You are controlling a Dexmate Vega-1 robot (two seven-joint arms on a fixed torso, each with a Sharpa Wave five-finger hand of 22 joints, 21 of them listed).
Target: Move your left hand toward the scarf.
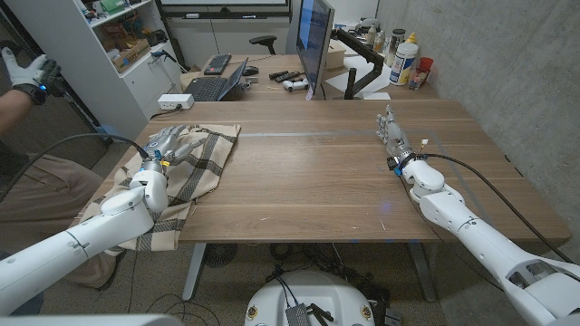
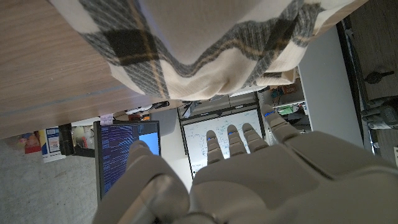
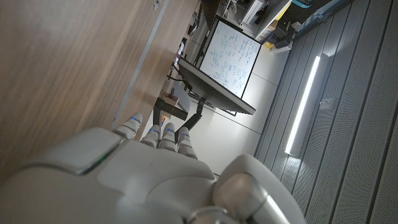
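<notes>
A: Where does the scarf [image 1: 186, 172] lie?

B: At the left end of the wooden table [image 1: 317, 172], as the robot faces it. It is a cream and grey checked cloth, spread and rumpled, with one end hanging over the near left edge of the table. In the left wrist view the scarf [image 2: 205, 43] lies on the wood just ahead of the fingertips.

A: And the left hand [image 1: 172, 143]?

B: It is over the scarf, near the cloth's far end, with its fingers extended and slightly apart. It grips nothing. In the wrist view the left hand [image 2: 249, 168] has its fingers [image 2: 231, 142] straight, side by side. The palm does not touch the cloth.

A: The right hand [image 1: 391, 134]?

B: It is at the right side of the table, well apart from the scarf, fingers pointing away from the robot. It holds nothing; the right hand [image 3: 143, 168] has straight fingers close together.

A: Behind the table?

B: A monitor [image 1: 314, 41] on a second desk, and a person's gloved hand [image 1: 25, 71] at the left edge.
</notes>
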